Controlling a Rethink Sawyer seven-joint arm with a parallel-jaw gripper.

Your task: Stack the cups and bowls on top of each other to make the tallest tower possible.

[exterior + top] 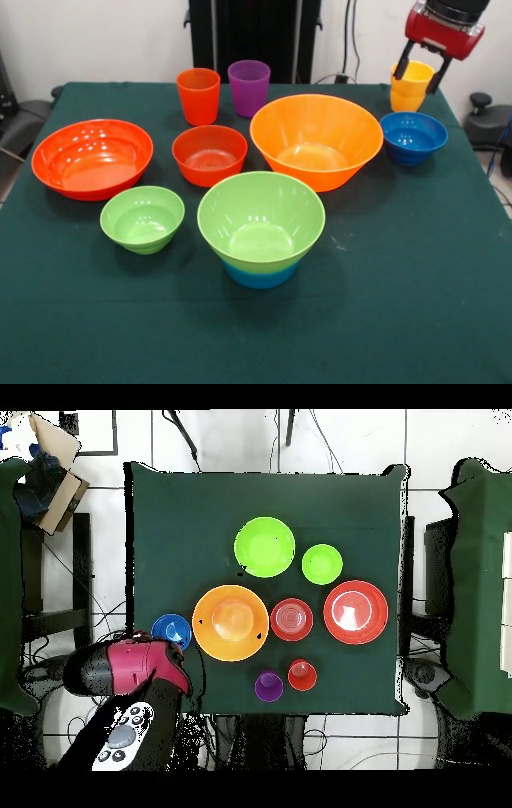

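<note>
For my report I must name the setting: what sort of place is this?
Probably a robotics lab: a green-clothed table holds toy bowls, cables run over the tiled floor, and the gripper hovers over a dark blue bowl.

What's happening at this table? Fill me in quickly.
The robot's hand is above the dark blue bowl near a back corner of the table, its fingers open and empty. The yellow cup stands beside the dark blue bowl. The tower is only a light green bowl nested on a light blue one. The other bowls and the orange-red cup and purple cup stand unstacked on the green cloth.
</note>
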